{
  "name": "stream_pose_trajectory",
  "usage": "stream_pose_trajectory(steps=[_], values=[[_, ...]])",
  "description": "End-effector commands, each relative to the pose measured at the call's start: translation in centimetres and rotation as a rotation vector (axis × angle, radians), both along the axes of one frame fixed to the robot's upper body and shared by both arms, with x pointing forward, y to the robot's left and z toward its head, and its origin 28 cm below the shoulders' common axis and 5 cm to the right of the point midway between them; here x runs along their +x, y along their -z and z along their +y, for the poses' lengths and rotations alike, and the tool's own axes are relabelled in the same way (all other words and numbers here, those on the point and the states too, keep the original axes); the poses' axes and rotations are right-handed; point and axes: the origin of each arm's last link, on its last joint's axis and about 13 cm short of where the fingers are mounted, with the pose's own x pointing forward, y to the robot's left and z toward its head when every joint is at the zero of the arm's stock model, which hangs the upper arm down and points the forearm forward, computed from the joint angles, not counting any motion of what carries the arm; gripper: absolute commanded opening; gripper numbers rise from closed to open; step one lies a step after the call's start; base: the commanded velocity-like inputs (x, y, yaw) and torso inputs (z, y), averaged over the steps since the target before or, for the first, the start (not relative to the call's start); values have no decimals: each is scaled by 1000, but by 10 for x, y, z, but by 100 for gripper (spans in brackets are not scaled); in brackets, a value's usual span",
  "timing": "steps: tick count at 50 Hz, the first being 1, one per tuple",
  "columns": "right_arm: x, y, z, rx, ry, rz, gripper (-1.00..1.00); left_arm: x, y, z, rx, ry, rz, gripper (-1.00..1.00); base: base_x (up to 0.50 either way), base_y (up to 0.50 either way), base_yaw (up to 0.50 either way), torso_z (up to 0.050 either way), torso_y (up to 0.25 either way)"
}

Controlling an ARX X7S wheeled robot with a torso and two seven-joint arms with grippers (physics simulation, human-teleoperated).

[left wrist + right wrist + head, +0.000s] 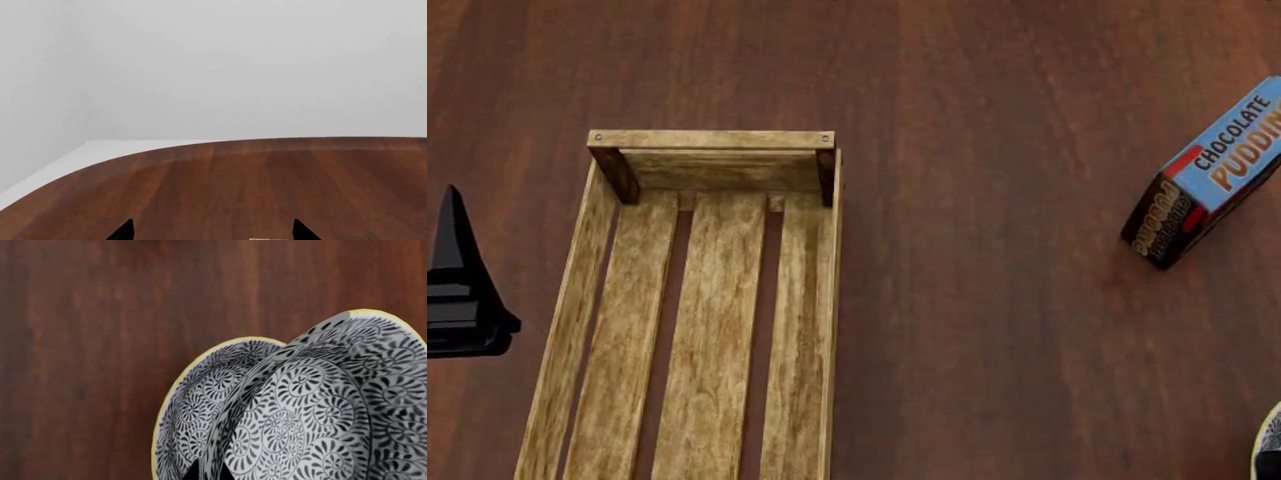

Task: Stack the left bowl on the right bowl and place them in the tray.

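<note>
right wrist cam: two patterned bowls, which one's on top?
The nearer bowl, showing its patterned inside and filling the view's right half. It sits tilted inside the other bowl, whose yellow-rimmed inside shows behind it. The right gripper tips sit at its edge.

The tray [707, 320] lies on the table [988, 120], left of centre. The pudding box [1214, 180] stands far right of it. Two nested bowls [300, 415] sit at the near right edge.

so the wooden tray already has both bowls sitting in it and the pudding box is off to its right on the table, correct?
Not quite. In the head view the tray holds nothing: only its bare slats show. The two patterned bowls appear in the right wrist view, one nested in the other over bare table, not in the tray. The pudding box does stand to the tray's right.
</note>
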Motion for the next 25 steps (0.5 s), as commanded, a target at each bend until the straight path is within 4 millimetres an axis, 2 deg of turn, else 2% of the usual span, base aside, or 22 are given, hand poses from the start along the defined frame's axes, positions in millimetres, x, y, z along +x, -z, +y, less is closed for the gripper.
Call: stream_pose_trajectory(steps=[1, 25], values=[[5, 1, 0, -18, 0, 2, -100, 0, 0, 1, -2, -2, 1, 100, 0, 0, 0, 0, 0], [8, 11, 0, -2, 7, 21, -100, 1, 1, 1, -1, -1, 3, 100, 0, 0, 0, 0, 0]])
